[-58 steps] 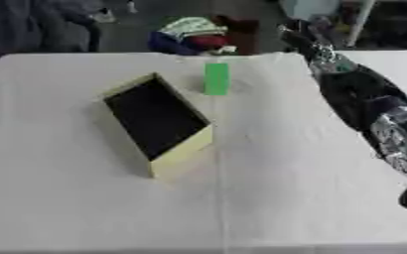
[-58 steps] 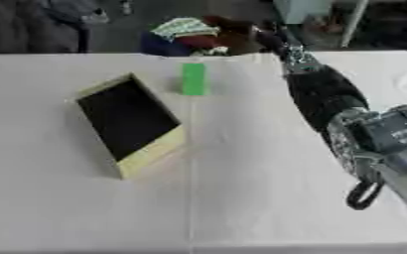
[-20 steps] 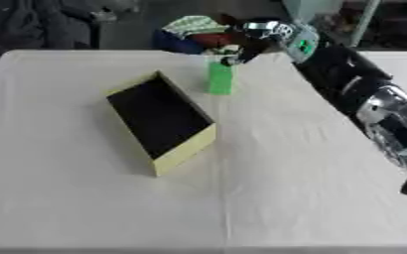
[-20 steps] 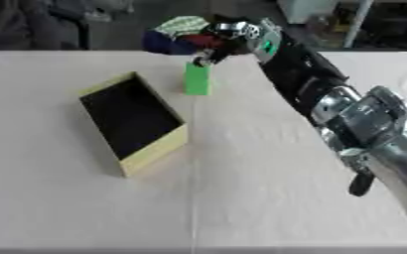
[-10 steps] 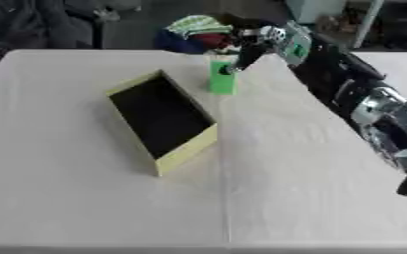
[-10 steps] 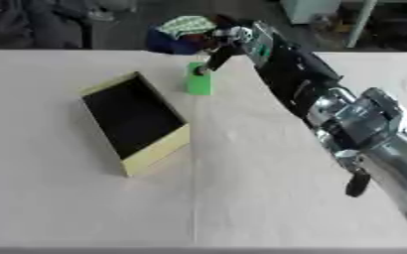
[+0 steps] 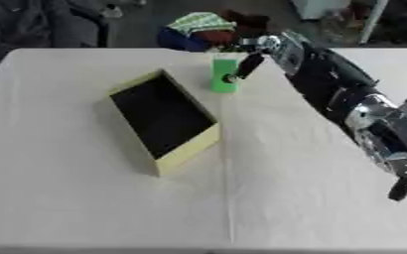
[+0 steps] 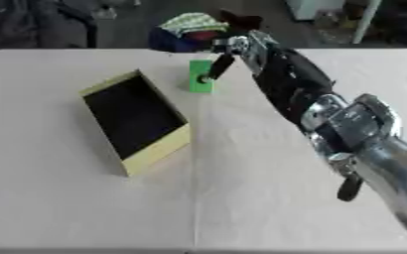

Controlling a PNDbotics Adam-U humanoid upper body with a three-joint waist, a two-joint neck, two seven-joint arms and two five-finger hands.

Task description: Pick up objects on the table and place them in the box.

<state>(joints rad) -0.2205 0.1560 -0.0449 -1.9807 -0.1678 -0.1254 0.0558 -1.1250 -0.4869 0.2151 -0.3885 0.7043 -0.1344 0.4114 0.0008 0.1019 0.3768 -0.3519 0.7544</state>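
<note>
No lettering, label, brand or number can be read anywhere: the green block (image 7: 224, 75) at about twelve o'clock and the yellow box (image 7: 165, 120) show plain faces (any marking there is too blurred to tell).

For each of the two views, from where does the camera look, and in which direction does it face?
Left eye view: sits in the robot's head, looks down and forward over the table at the yellow box and the green object; the right arm enters from the right, its robot hand at the green object.
Right eye view: same head, set slightly to the right, so the scene appears shifted left; the right arm looks larger.
Shared: both show the same box, green object, cloth-covered table and right arm. The left hand shows in neither.
</note>
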